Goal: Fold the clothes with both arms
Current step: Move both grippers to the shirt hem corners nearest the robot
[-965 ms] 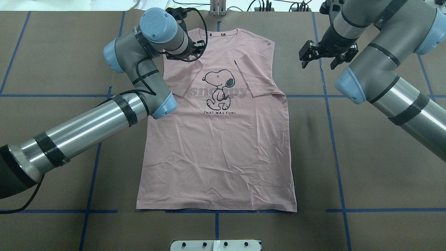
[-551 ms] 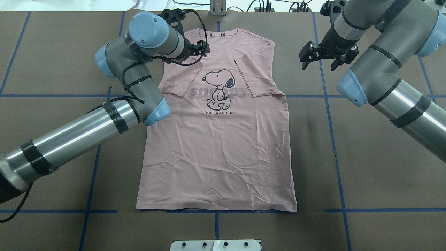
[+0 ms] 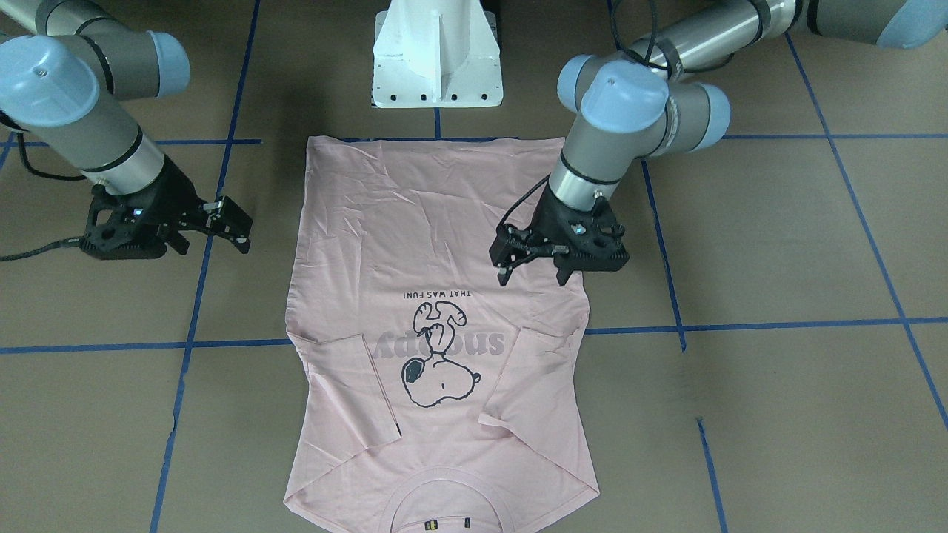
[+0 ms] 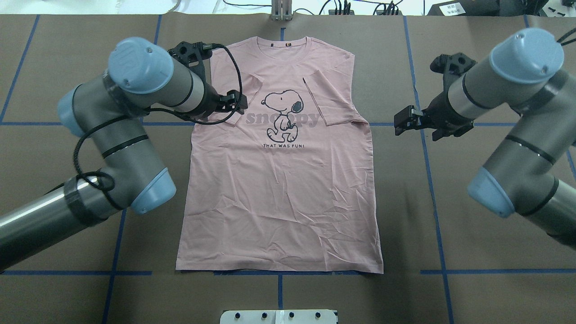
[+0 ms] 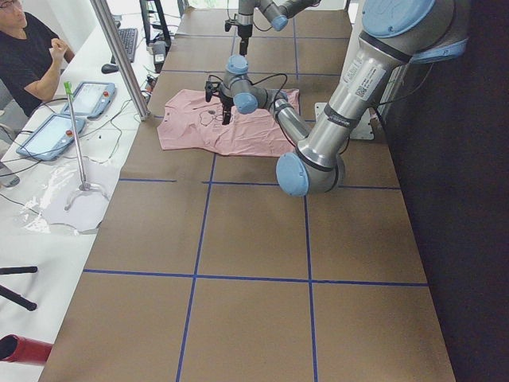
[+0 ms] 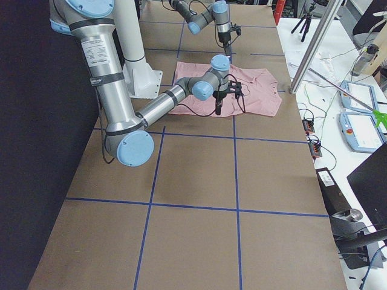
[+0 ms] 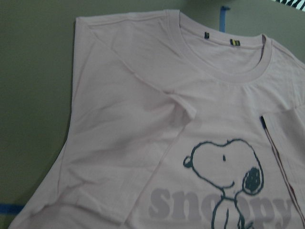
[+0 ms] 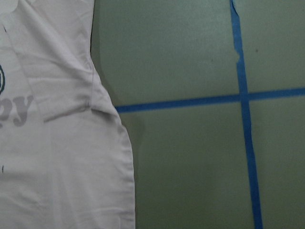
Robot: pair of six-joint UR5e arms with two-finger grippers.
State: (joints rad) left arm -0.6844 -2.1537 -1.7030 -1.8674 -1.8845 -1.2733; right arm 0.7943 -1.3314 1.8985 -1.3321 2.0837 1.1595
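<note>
Both arms have pulled back toward the robot since a second ago. Look at the black two-finger left claw on the grey-and-silver left arm with light-blue caps. It was up by the neck of the shirt, and it now hangs over the left sleeve that is folded in. The black right claw on the matching right arm has come down the side too.

You can see the pale pink short-sleeved T-shirt lying flat in the middle of the brown bench. It has not moved. Its cartoon dog print faces up. The neck is on the far side from the robot and the bottom edge is on the near side. Both sleeves are folded in onto the chest. The small black sleeve tag shows on the right one.

From across the bench, the left claw has its fingers wide apart and holds nothing. The right claw is spread apart too, and empty. It sits over bare bench just beside the right edge of the shirt, close to where two blue tape lines cross.
</note>
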